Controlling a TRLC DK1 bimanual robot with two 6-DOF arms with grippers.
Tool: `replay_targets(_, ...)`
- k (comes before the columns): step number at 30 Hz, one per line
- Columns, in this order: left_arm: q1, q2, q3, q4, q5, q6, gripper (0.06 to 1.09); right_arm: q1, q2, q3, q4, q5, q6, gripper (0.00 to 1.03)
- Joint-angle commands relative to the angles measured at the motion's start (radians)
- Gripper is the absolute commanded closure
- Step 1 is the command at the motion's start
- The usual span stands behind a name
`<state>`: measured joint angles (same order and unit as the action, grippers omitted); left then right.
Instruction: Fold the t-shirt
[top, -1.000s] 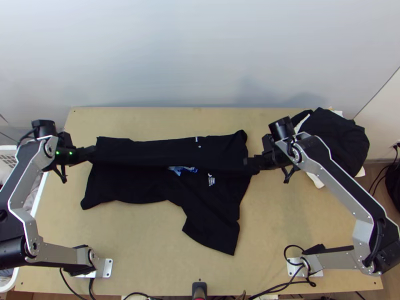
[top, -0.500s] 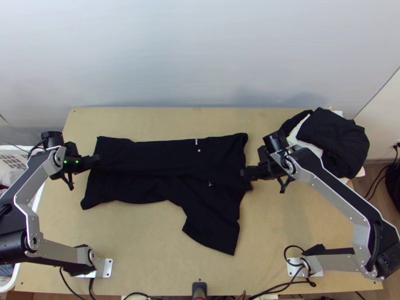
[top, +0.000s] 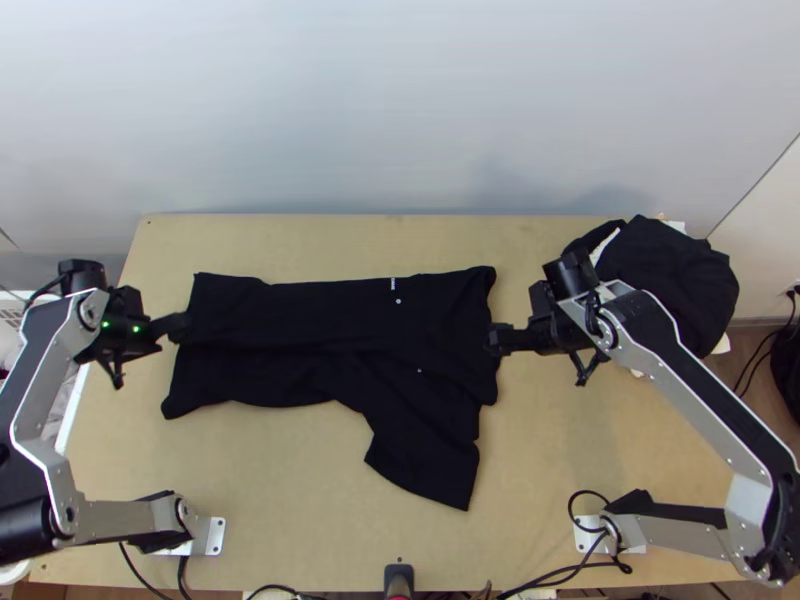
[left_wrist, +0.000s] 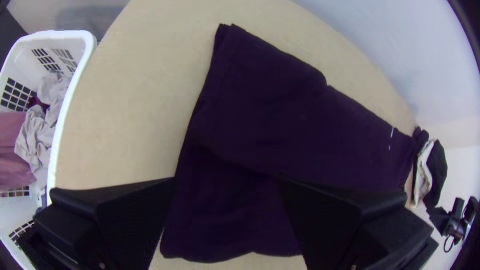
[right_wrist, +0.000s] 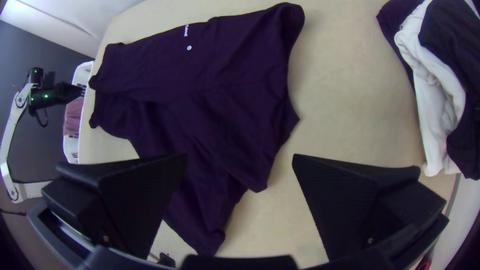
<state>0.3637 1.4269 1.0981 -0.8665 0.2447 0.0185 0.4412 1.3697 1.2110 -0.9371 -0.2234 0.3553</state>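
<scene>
T-shirt (top: 300, 310), doubled over, lies across the desk (top: 300, 490), one sleeve (top: 428, 465) towards its near edge. Left hand (left_wrist: 229, 179) and right hand (right_wrist: 240, 155) are spread by its ends; I'd pinch that cuff, then lay it back flat without dragging.

Black t-shirt (top: 330, 315), apparently folded once, on table (top: 290, 480).

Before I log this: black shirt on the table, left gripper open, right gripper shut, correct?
Not quite: the right wrist view shows the right gripper open, not shut. The black shirt is on the table, and the left gripper is open.
</scene>
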Motion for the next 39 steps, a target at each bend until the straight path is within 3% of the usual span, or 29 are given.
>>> replay_targets(1,0.064,-0.079,-0.086,-0.131,0.008,0.178,0.11,0.019,-0.072,-0.016,-0.06,-0.024,0.008,0.03)
replay_targets(7,0.087,-0.12,-0.248,-0.045,-0.102,0.264,0.11,0.017,-0.104,-0.059,-0.062,-0.047,0.02,0.03)
replay_targets(19,0.063,-0.102,-0.36,0.035,-0.191,0.281,0.11,0.034,-0.147,-0.116,-0.088,-0.082,0.019,0.03)
replay_targets(25,0.063,-0.097,-0.376,0.067,-0.191,0.261,0.4,0.065,-0.141,-0.131,-0.108,-0.134,0.019,0.03)
replay_targets(27,0.063,-0.108,-0.383,0.092,-0.191,0.258,0.58,0.085,-0.13,-0.137,-0.121,-0.163,0.019,0.03)
replay_targets(31,0.044,-0.146,-0.403,0.159,-0.186,0.262,1.04,0.182,-0.081,-0.157,-0.167,-0.209,0.011,0.03)
replay_targets(39,0.009,-0.174,-0.348,0.147,-0.186,0.219,1.04,0.346,0.089,-0.229,-0.17,-0.225,0.01,0.03)
